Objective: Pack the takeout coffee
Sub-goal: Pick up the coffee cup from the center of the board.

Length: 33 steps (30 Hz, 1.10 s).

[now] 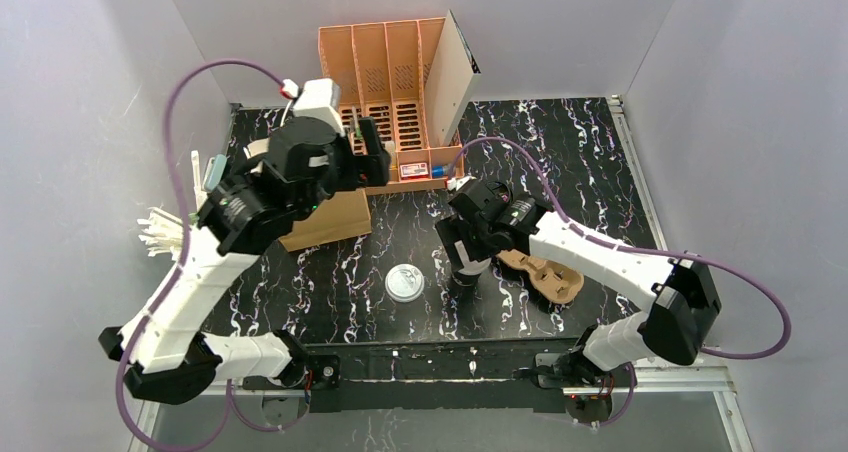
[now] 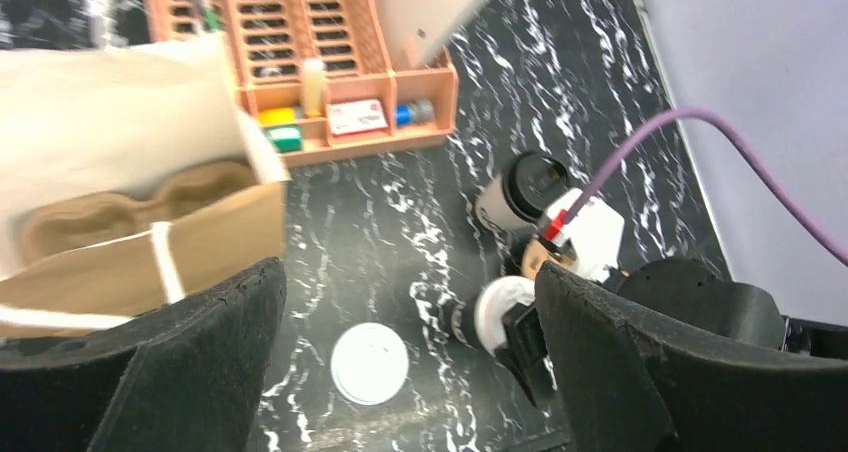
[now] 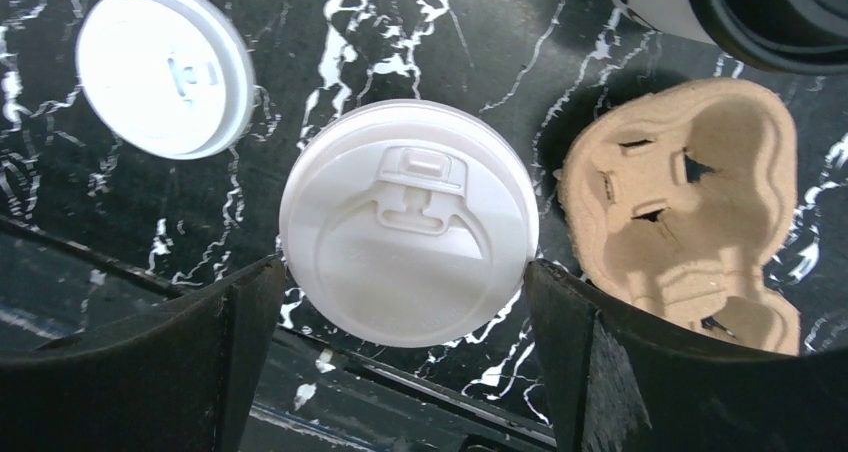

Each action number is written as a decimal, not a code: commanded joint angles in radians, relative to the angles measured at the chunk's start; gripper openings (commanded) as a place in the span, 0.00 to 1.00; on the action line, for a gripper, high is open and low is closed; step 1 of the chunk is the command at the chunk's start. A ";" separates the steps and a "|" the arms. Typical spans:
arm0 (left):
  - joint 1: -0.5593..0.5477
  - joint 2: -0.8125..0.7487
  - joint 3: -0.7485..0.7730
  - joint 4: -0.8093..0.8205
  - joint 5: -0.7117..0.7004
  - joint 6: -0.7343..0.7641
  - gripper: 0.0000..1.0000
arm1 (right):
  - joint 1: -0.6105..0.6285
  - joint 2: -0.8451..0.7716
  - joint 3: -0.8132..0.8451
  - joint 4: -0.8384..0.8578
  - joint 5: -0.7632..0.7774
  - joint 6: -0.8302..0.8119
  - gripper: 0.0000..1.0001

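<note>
The takeout coffee [image 2: 524, 186], a pale paper cup with a black lid, stands on the black marbled table behind my right wrist; its black lid [image 3: 770, 12] shows at the top right of the right wrist view. My right gripper [image 3: 405, 272] [image 1: 465, 260] is open, its fingers on either side of a different cup with a white sip lid [image 3: 408, 234] [image 2: 500, 310]. My left gripper [image 2: 405, 282] [image 1: 372, 150] hangs open and empty high over the table, beside the brown paper bag [image 1: 325, 220] [image 2: 140, 262].
A flat white lid [image 1: 404, 283] [image 3: 165, 70] lies near the front middle. One cardboard cup carrier [image 1: 545, 277] [image 3: 680, 202] lies right of the white-lidded cup, and another [image 2: 130, 212] sits in the bag. An orange organiser [image 1: 385, 72] stands at the back. White straws [image 1: 160, 234] are at the left.
</note>
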<state>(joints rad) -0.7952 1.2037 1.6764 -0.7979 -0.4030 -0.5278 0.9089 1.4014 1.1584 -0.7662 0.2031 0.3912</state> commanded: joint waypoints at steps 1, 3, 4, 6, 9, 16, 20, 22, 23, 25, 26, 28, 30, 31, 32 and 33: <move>0.007 -0.031 0.104 -0.193 -0.230 0.075 0.94 | 0.021 0.019 0.066 -0.052 0.124 0.036 0.98; 0.007 -0.038 0.143 -0.230 -0.312 0.087 0.96 | 0.029 0.029 0.071 -0.059 0.136 0.038 0.98; 0.007 -0.041 0.158 -0.242 -0.346 0.093 0.96 | 0.032 0.032 0.073 -0.059 0.141 0.039 0.98; 0.007 -0.051 0.176 -0.259 -0.414 0.101 0.97 | 0.039 0.038 0.075 -0.058 0.157 0.045 0.98; 0.007 -0.069 0.167 -0.258 -0.476 0.115 0.98 | 0.041 0.044 0.084 -0.056 0.171 0.046 0.98; 0.008 -0.083 0.092 -0.263 -0.521 0.111 0.98 | 0.042 0.048 0.092 -0.025 0.149 0.038 0.98; 0.007 -0.106 0.036 -0.229 -0.548 0.125 0.98 | 0.041 0.049 0.088 -0.001 0.130 0.036 0.94; 0.008 -0.105 0.016 -0.224 -0.556 0.127 0.98 | 0.042 0.054 0.086 0.008 0.128 0.037 0.94; 0.009 -0.103 0.008 -0.223 -0.556 0.127 0.98 | 0.042 0.061 0.086 0.008 0.126 0.038 0.94; 0.015 -0.105 -0.002 -0.213 -0.551 0.127 0.98 | 0.041 0.071 0.087 0.008 0.125 0.041 0.94; 0.017 -0.106 -0.006 -0.207 -0.548 0.129 0.98 | 0.041 0.074 0.087 0.007 0.125 0.043 0.94; 0.023 -0.107 -0.010 -0.201 -0.544 0.134 0.98 | 0.042 0.076 0.085 0.008 0.124 0.051 0.93; 0.030 -0.104 -0.013 -0.201 -0.548 0.143 0.98 | 0.042 0.077 0.084 0.007 0.126 0.056 0.93; 0.034 -0.103 -0.017 -0.202 -0.548 0.146 0.98 | 0.042 0.078 0.085 0.004 0.127 0.060 0.93; 0.040 -0.100 -0.020 -0.204 -0.554 0.147 0.98 | 0.041 0.076 0.087 0.000 0.127 0.063 0.94; 0.044 -0.098 -0.024 -0.207 -0.560 0.148 0.98 | 0.042 0.075 0.087 -0.001 0.129 0.066 0.95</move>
<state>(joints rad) -0.7708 1.1198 1.6684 -1.0107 -0.9092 -0.3935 0.9447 1.4712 1.2102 -0.7761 0.3302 0.4309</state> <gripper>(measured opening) 0.981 0.935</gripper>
